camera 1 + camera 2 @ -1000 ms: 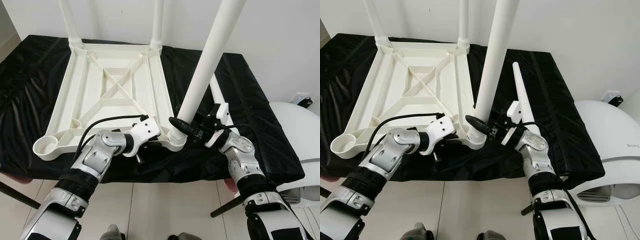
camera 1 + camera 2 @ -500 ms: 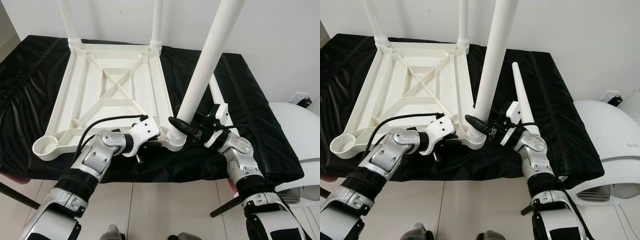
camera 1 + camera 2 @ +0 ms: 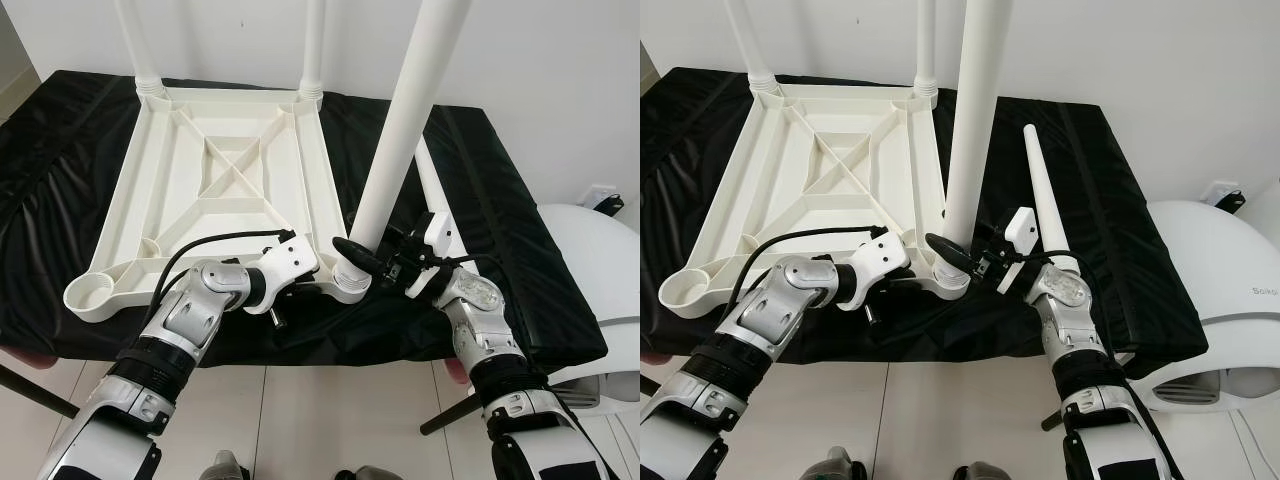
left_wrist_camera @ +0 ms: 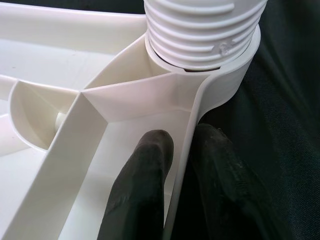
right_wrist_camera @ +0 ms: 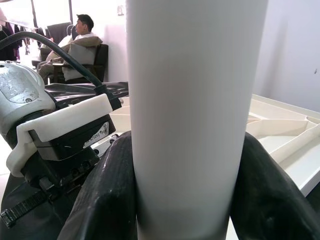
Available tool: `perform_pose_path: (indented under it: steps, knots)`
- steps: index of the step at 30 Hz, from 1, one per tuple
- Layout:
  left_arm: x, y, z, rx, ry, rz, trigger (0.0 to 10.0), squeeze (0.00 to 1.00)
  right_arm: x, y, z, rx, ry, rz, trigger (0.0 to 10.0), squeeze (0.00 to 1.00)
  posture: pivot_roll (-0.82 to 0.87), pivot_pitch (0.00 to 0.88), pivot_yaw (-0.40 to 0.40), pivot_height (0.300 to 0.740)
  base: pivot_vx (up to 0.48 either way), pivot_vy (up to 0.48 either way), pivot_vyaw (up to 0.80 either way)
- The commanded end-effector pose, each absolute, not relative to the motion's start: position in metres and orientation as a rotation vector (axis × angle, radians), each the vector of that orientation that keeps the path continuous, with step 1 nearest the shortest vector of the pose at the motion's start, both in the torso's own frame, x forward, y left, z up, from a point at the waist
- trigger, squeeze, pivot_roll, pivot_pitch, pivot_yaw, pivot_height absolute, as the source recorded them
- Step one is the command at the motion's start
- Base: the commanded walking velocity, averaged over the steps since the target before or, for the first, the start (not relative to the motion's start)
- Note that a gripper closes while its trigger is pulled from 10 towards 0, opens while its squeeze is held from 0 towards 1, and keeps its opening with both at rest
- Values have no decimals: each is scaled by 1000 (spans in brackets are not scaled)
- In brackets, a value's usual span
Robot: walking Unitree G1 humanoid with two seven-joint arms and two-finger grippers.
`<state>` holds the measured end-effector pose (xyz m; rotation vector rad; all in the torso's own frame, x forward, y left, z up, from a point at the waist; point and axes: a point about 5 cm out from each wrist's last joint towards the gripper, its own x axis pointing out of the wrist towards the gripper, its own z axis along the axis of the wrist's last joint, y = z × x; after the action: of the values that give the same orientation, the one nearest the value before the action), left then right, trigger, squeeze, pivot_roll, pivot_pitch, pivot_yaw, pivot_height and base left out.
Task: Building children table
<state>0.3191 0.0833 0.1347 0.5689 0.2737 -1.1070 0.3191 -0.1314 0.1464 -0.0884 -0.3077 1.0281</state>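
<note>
Lying upside down on a black padded bed (image 3: 520,230): white plastic children's table (image 3: 215,185), ribbed underside up, two legs already standing in the far corners. At the near left corner, an open round socket (image 3: 88,294), not yet filled. Further right, left gripper (image 4: 172,150) with jaws clamped on the tabletop's thin rim wall, one finger inside, one outside, just beside the near right socket. Seated in that socket, a threaded collar and a tall smooth white leg (image 3: 405,130), near upright. Right gripper (image 3: 365,262) low on that leg, jaws clamped around its round shaft. Beyond, right of the tabletop, a spare tapered leg (image 3: 1042,205) lying flat on the bed.

Likely risks: cross-threading if the leg leans while turned; jaws slipping on the slick, glossy plastic; tabletop twisting on the soft, creased cover if the rim hold gives.
</note>
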Motion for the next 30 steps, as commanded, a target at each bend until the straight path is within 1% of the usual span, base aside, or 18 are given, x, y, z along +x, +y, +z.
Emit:
perform_pose_path:
  steps: [1, 5, 11, 30]
  knots:
    - [319, 80, 142, 574, 223, -1095, 10000, 0, 310, -138, 101, -63, -65, 999, 10000, 0, 32, 68, -39, 740, 0, 0, 0]
    - [319, 80, 142, 575, 224, -1095, 10000, 0, 311, -139, 101, -55, -61, 973, 10000, 0, 31, 69, -39, 740, 0, 0, 0]
    - [319, 79, 143, 575, 223, -1099, 10000, 0, 318, -146, 99, 3, -11, 898, 10000, 0, 29, 70, -38, 740, 0, 0, 0]
    - [318, 77, 142, 573, 218, -1100, 10000, 0, 319, -147, 94, 11, 3, 867, 10000, 0, 33, 53, -46, 740, 0, 0, 0]
